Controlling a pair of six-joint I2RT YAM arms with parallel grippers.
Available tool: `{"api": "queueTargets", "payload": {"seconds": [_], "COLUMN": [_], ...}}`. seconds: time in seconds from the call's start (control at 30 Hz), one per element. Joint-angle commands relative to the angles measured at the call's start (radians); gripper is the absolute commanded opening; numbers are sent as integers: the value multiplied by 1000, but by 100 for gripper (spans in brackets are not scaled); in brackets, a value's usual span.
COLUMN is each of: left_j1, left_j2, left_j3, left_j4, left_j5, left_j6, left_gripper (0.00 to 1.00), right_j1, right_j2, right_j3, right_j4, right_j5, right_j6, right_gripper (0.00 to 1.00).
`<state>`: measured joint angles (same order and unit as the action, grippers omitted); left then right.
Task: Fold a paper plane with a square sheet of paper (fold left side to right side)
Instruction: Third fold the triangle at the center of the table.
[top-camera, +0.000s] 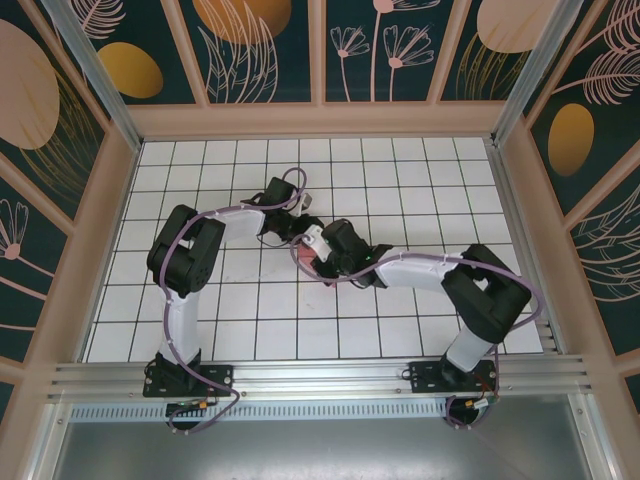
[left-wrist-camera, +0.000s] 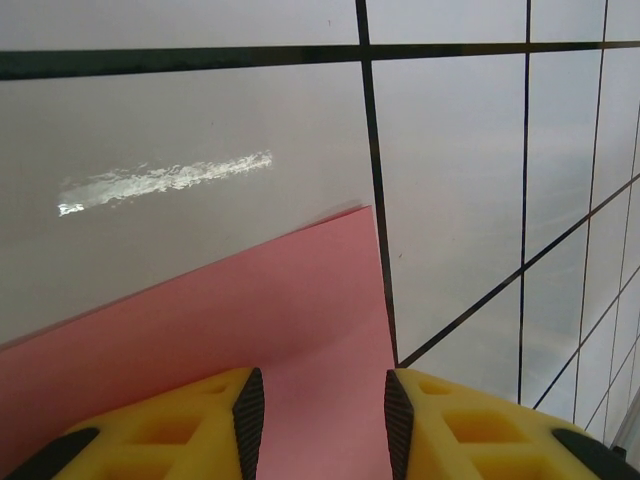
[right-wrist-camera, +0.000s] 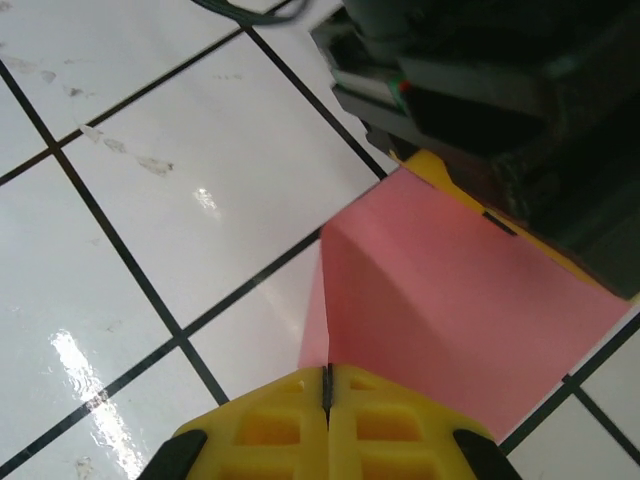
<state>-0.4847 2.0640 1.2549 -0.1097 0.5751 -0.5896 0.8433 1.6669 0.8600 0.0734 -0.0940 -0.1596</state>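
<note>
The square sheet of paper (top-camera: 303, 257) is pink-red and lies mid-table where both arms meet, mostly hidden under them from above. In the left wrist view the paper (left-wrist-camera: 250, 320) spreads flat below my left gripper (left-wrist-camera: 323, 410), whose yellow fingers (left-wrist-camera: 200, 430) stand apart over it, partly open. The right wrist view shows the paper (right-wrist-camera: 450, 300) bent up into a raised flap with a sharp edge. That edge runs straight into my right gripper (right-wrist-camera: 327, 385), which is shut on it. The left gripper's yellow finger (right-wrist-camera: 440, 175) rests at the sheet's far side.
The table (top-camera: 420, 190) is white tiles with black grid lines, walled by a wooden frame (top-camera: 320, 120) on three sides. Both arms (top-camera: 190, 250) (top-camera: 480, 290) reach in from the near rail and crowd the centre.
</note>
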Motion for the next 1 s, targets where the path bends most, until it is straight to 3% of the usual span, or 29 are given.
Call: {"api": "queueTargets", "payload": {"seconds": [0.0,0.37,0.97], "left_j1": [-8,-8,-12], "left_j2": [24,20,18], "left_j3": [7,9,7], "left_j4": [-38,-44,-47], "left_j5": [-14,-14,-25], "left_j6": [36,38,34], "left_gripper": [39,39,39], "right_j1": [-58,-174,-206], "right_j2": [33,97,134], "right_j3": [17,10,7], "right_j4": [-31,16,36], "right_j5": [-169,-377,-362], "right_j6": [40,127,163], "right_gripper": [0,0,0]}}
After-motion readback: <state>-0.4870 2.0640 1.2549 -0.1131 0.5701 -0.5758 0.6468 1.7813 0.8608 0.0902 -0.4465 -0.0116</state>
